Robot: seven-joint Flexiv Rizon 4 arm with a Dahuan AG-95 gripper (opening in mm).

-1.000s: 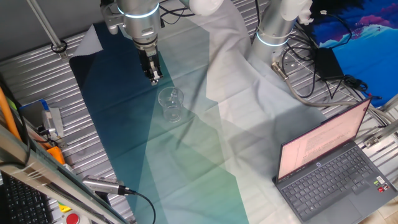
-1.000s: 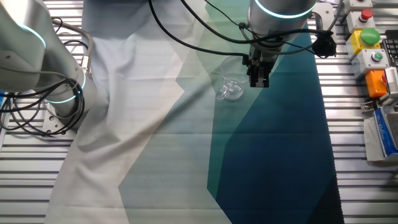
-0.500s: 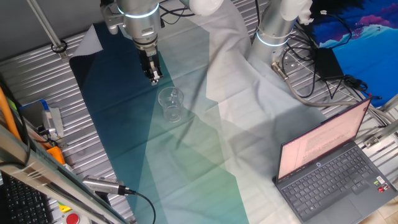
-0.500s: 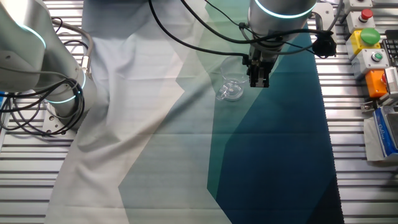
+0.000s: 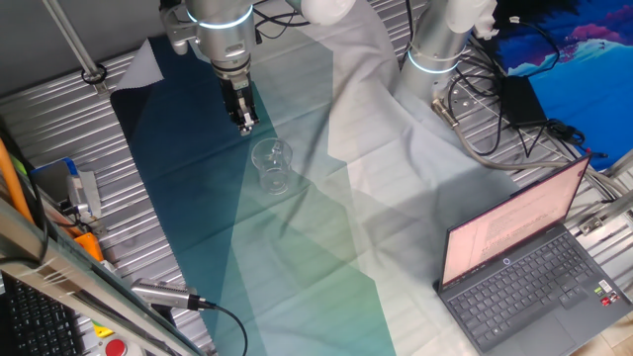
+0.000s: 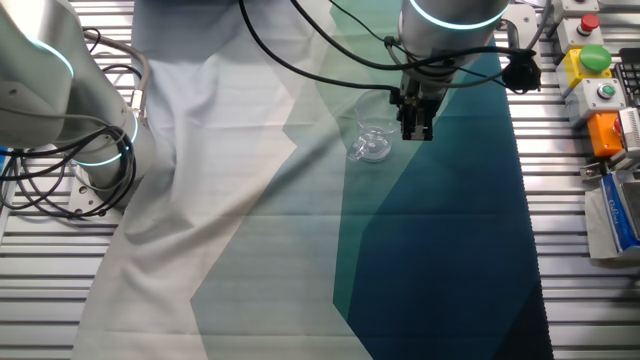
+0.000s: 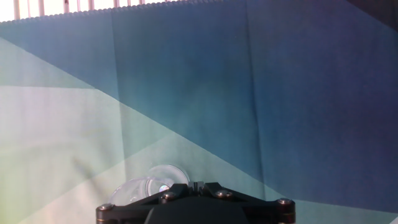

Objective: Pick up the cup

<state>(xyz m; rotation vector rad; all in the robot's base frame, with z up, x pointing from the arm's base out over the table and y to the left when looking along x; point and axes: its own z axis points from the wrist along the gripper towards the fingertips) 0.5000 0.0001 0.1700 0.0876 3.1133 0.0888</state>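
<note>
The clear cup stands upright on the blue-green cloth. It also shows in the other fixed view, and in the hand view at the bottom edge, partly hidden behind the hand. My gripper points down beside the cup and well above the cloth, clear of the rim. In the other fixed view the gripper is just right of the cup. In the hand view the fingertips meet with nothing between them.
An open laptop sits at the front right. A second robot arm's base and cables stand at the back; the base also shows in the other fixed view. A button box is beside the cloth.
</note>
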